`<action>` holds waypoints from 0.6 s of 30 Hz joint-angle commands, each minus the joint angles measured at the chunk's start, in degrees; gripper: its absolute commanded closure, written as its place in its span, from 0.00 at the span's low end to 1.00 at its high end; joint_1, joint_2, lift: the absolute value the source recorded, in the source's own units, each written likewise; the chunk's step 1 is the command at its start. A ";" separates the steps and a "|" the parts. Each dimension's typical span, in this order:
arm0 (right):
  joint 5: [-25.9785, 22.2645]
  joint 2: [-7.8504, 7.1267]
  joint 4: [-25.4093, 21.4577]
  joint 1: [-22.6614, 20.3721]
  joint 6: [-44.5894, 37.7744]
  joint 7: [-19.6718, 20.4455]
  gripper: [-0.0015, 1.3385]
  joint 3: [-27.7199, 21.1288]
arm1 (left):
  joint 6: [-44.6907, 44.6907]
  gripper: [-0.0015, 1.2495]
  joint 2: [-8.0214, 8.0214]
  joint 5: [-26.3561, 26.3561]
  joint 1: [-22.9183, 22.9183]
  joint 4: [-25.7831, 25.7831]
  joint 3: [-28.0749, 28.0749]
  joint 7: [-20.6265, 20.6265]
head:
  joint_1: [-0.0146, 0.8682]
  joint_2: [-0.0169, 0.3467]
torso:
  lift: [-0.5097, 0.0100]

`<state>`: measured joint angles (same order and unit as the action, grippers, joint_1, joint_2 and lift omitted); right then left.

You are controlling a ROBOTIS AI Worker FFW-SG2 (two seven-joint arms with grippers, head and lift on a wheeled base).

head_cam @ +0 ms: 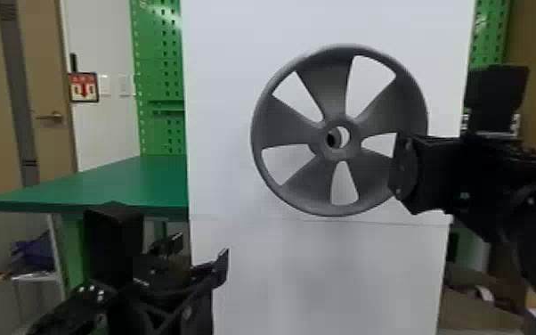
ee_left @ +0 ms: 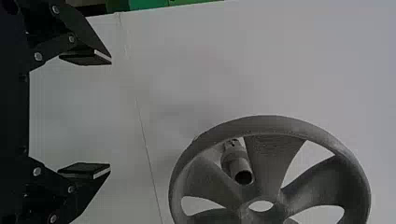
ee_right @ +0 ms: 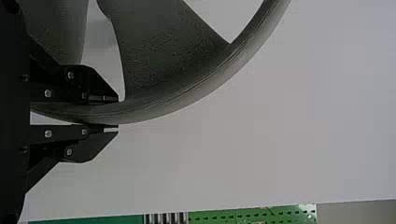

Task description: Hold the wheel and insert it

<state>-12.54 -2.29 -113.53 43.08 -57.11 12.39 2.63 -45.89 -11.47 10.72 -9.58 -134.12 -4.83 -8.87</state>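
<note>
Evidently, the head view has the grey five-spoked wheel held upright before a white flat panel. In the left wrist view, the black left gripper gapes empty; a grey cylindrical shaft awaits insertion. In the right wrist view, the black right gripper pinches the rim.

On my left stands a flat green table, partly hidden by an upright white panel. In front of me, the panel carries a gray peg projecting from its face.
</note>
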 commanded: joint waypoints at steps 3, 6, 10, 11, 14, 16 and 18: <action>-0.29 -0.62 2.26 1.48 0.24 0.00 0.87 0.27 | 0.19 0.35 0.05 0.00 0.00 0.00 0.00 0.00 | 0.22 0.32 | 0.03; -0.82 -0.70 3.14 1.92 0.24 -0.09 0.87 0.36 | 0.19 0.35 0.05 0.00 0.00 0.09 -0.09 0.00 | 0.22 0.32 | 0.03; -0.91 -0.79 4.19 2.27 0.24 -0.26 0.87 0.36 | 0.54 0.35 -0.04 0.00 0.00 0.17 -0.09 0.00 | 0.22 0.32 | 0.03; -0.91 -0.79 4.46 2.36 0.24 -0.26 0.87 0.36 | 0.63 0.35 -0.04 0.00 0.00 0.17 -0.09 0.00 | 0.22 0.32 | 0.03; -0.91 -0.79 5.34 2.63 0.24 -0.35 0.87 0.27 | 0.89 0.35 -0.04 0.00 0.09 0.17 -0.09 0.00 | 0.22 0.32 | 0.03; -0.91 -0.79 5.86 2.98 0.33 -0.53 0.87 0.27 | 0.89 0.35 -0.04 0.00 0.09 0.26 -0.09 0.00 | 0.22 0.32 | 0.03; -0.91 -0.97 6.22 3.15 0.42 -0.70 0.87 0.36 | 0.89 0.35 -0.04 0.00 0.09 0.26 -0.09 0.00 | 0.22 0.32 | 0.03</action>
<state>-13.45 -3.09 -108.21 45.77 -56.84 11.93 2.94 -45.05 -11.51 10.72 -9.51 -133.92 -4.92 -8.87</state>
